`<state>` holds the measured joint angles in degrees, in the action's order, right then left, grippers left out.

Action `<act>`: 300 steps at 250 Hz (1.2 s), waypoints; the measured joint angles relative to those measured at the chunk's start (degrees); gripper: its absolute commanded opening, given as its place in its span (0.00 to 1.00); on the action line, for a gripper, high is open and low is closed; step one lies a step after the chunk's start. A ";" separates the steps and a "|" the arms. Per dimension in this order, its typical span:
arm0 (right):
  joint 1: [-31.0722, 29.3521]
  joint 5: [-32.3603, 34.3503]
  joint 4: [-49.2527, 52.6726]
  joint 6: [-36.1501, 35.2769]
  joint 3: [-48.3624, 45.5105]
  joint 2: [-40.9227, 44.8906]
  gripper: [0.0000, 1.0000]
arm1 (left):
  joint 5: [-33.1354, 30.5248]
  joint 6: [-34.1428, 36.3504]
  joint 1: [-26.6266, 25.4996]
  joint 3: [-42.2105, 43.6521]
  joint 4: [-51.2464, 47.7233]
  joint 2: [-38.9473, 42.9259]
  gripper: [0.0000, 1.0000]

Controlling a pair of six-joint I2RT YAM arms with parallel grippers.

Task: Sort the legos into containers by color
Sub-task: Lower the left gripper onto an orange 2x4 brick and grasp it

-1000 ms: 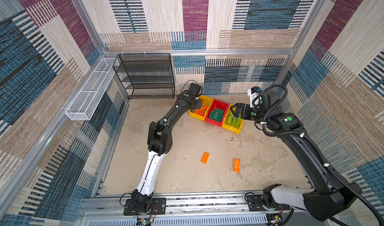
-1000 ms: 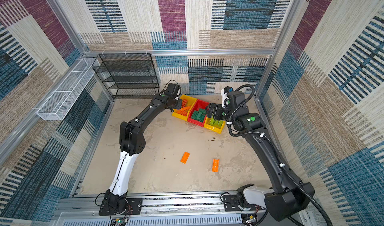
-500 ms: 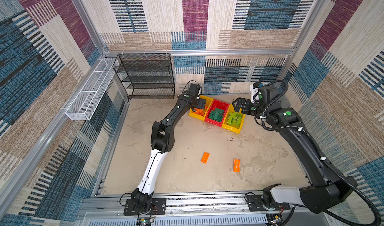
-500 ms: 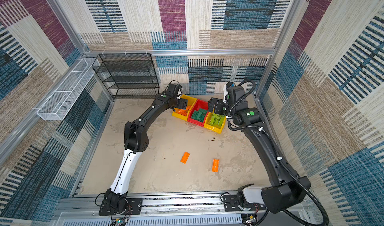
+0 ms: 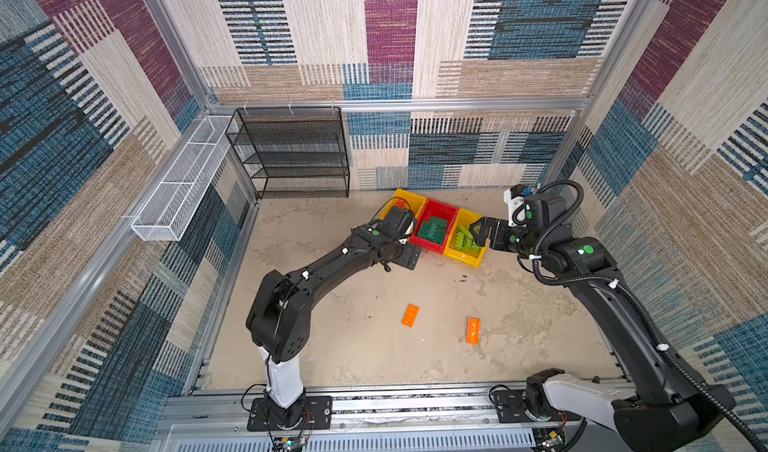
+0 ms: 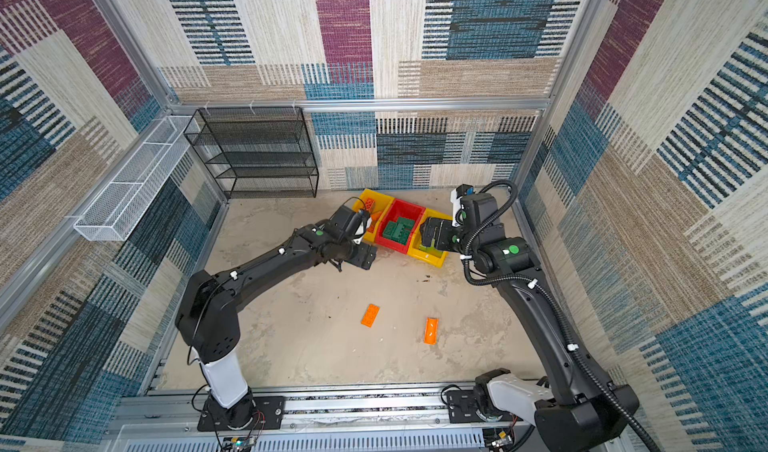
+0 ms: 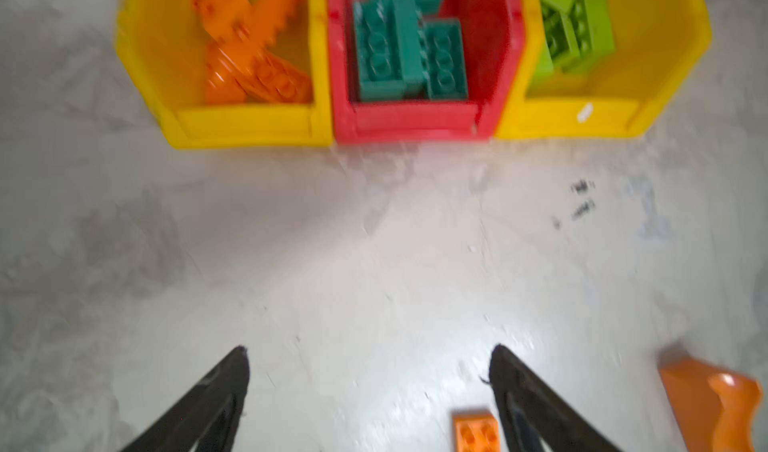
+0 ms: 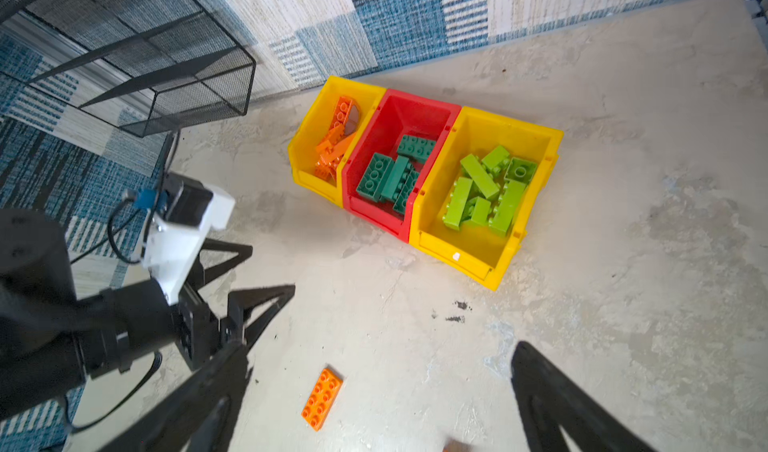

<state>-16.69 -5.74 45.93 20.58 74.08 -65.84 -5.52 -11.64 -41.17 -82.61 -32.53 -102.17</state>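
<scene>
Chunky studded legos (image 8: 376, 177) sit sorted in the joined containers (image 8: 411, 109) — orange in one yellow bin, dark green in the red, lime in the other yellow; one orange brick (image 5: 410, 315) and another orange brick (image 5: 473, 330) lie loose on the counter (image 5: 353, 346); the left pincer (image 7: 368, 354) and right pincer (image 8: 378, 350) gape wide — both empty.

Yellow-red-yellow containers (image 6: 430, 258) near back wall, two orange legos (image 6: 370, 315) loose on floor, right pincer (image 6: 428, 231) over the rightmost container
</scene>
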 measured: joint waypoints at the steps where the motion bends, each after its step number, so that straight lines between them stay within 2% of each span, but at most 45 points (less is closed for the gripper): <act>1: 0.00 -0.07 0.00 0.02 -0.11 0.11 1.00 | -0.11 -0.13 -0.20 0.33 -0.02 0.20 0.90; 47: 0.00 -3.02 1.09 0.98 -7.23 5.66 1.00 | -2.36 -6.88 -9.44 12.96 -0.37 7.82 0.89; 94: 0.00 -5.33 2.45 1.70 -12.76 10.78 1.00 | -5.07 -13.14 -15.65 16.52 -0.26 8.07 0.89; 137: 0.00 -6.21 3.65 2.12 -14.58 13.88 1.00 | -5.01 -15.65 -17.09 18.38 1.53 4.55 0.88; 181: 0.00 -6.19 4.68 2.84 -14.23 15.85 1.00 | -4.55 -15.82 -17.25 17.33 3.10 -0.70 0.80; 216: 0.00 -5.60 5.42 3.43 -14.03 17.29 1.00 | -4.09 -15.76 -17.25 16.00 3.06 -3.85 0.63; 259: 0.00 -4.59 6.75 4.50 -14.12 18.75 1.00 | -3.69 -15.63 -17.03 14.45 3.34 -5.77 0.23; 300: 0.00 -4.13 7.15 4.85 -13.77 18.53 1.00 | -3.45 -15.78 -16.48 13.94 2.71 -5.81 0.20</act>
<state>-16.69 -9.87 53.08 25.43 60.31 -47.31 -8.97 -27.42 -57.65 -68.66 -29.82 -107.98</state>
